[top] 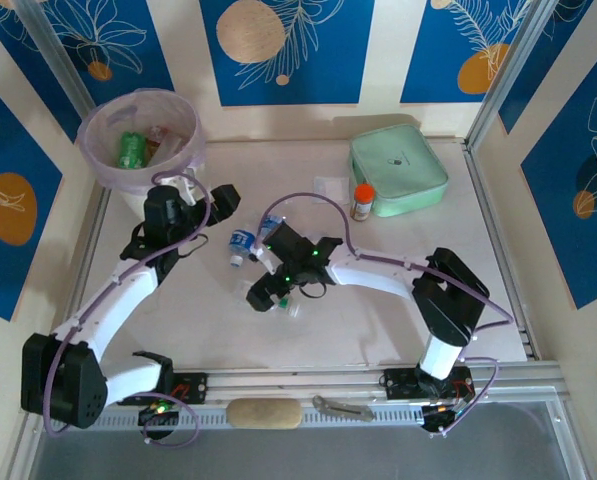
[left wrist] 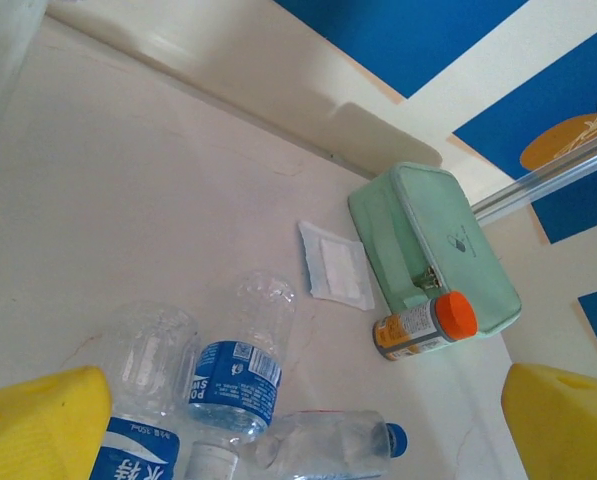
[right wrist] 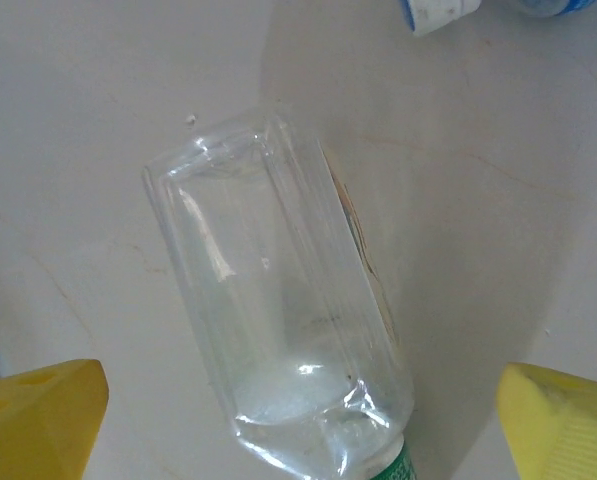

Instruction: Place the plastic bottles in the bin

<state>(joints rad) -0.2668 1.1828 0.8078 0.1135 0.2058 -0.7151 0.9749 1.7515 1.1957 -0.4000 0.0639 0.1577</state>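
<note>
From above, the round white bin (top: 190, 150), lined with filmy lilac plastic, stands well left of the mint-green case (top: 398, 170) and holds a green bottle (top: 131, 150).

Left wrist: the yellow wedge-shaped left fingers (left wrist: 38, 425) are spread wide and empty over crumpled blue-labelled bottles (left wrist: 236, 372) lying left of the case.

Right wrist: the right fingers (right wrist: 40, 415) stand wide apart, flanking a dented clear bottle (right wrist: 278, 300) on the smooth pale table (right wrist: 78, 100).
</note>
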